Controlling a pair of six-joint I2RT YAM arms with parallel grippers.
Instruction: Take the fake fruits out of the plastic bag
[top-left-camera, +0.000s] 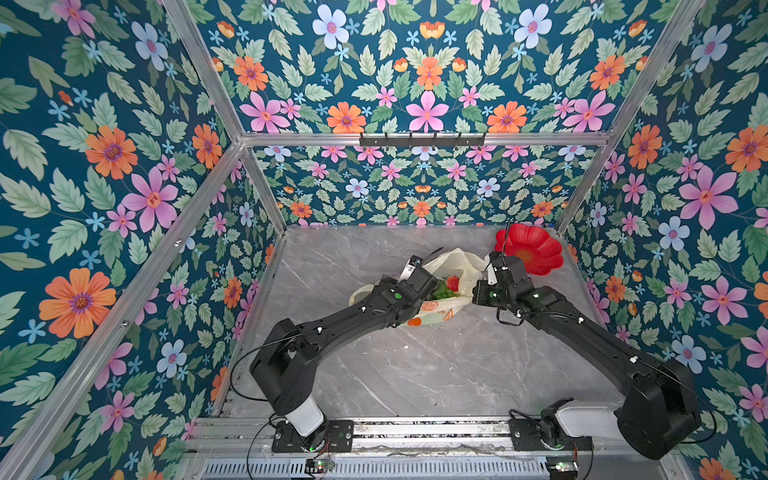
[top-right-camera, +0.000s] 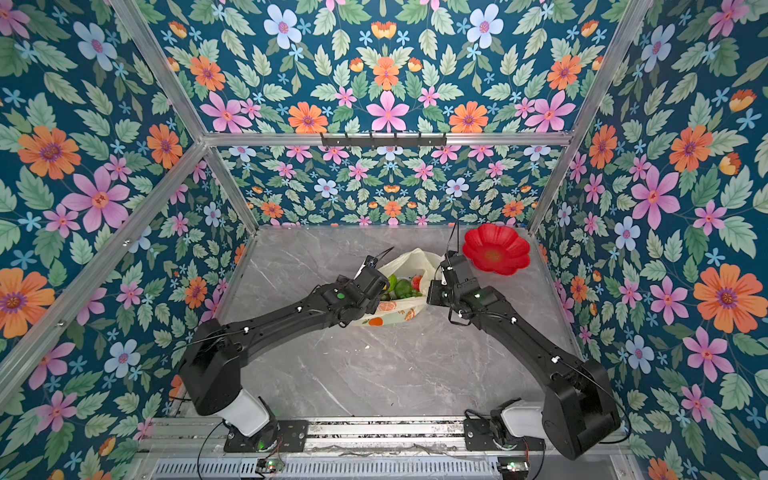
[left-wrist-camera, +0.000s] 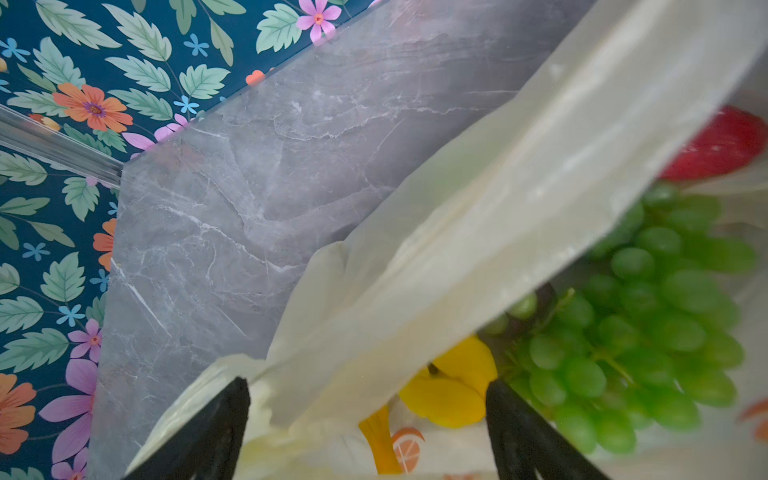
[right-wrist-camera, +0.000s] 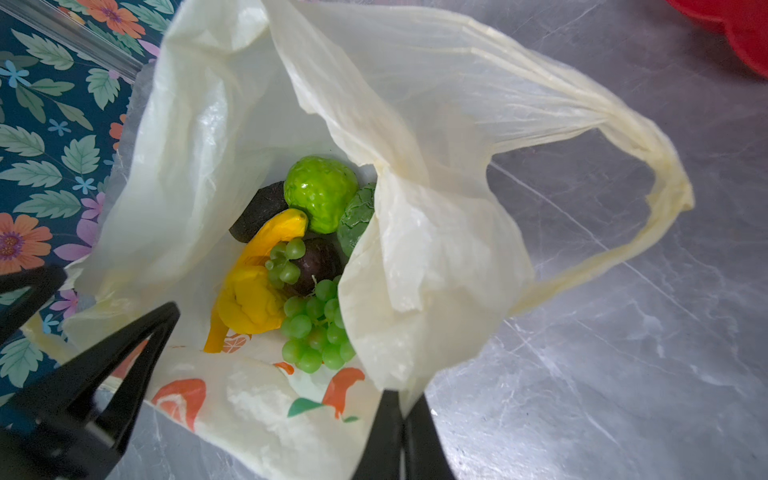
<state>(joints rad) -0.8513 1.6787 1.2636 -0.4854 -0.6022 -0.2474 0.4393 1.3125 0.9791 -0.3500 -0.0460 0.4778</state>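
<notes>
The plastic bag (right-wrist-camera: 436, 124) lies open on the grey marble table (top-left-camera: 395, 365), with the fake fruits inside. I see a yellow banana (right-wrist-camera: 253, 291), green grapes (right-wrist-camera: 316, 332), a bumpy lime-green fruit (right-wrist-camera: 322, 191), a dark avocado (right-wrist-camera: 257, 216) and a red strawberry (left-wrist-camera: 723, 145). My right gripper (right-wrist-camera: 401, 401) is shut on the bag's rim and holds it up. My left gripper (left-wrist-camera: 365, 415) stands open over the opposite rim, with bag film and the banana's end (left-wrist-camera: 453, 386) between its fingers (left-wrist-camera: 224, 419). One handle loop (right-wrist-camera: 665, 174) hangs free.
A glossy red flower-shaped plate (top-left-camera: 532, 249) sits at the back right corner, just behind my right wrist. Flowered walls close in the table on three sides. Both arms meet over the bag (top-right-camera: 411, 259) near the table's middle back.
</notes>
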